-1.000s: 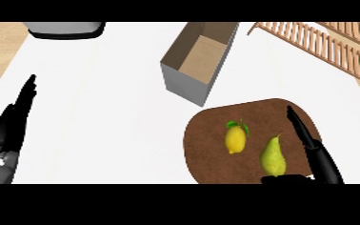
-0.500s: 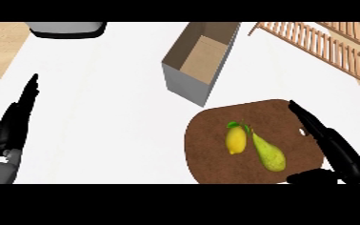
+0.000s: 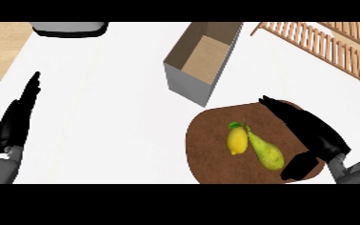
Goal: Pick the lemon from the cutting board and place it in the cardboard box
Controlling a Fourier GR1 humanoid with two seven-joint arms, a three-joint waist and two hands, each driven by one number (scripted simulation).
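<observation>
The right hand (image 3: 309, 129) is held open over the round brown cutting board (image 3: 211, 164), fingers straight, thumb apart. The smooth yellow lemon (image 3: 237, 140) lies touching a green pear (image 3: 265, 151); only the lemon should be pinched. Beyond the board, the open cardboard box (image 3: 188, 83) stands. The left hand (image 3: 20, 117) rests open.

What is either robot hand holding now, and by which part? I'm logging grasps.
Nothing is held. The right robot hand is open over the cutting board, beside the pear; the lemon lies untouched.

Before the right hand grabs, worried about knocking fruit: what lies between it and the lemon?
Head view: a pear lies between the right hand and the lemon.
</observation>
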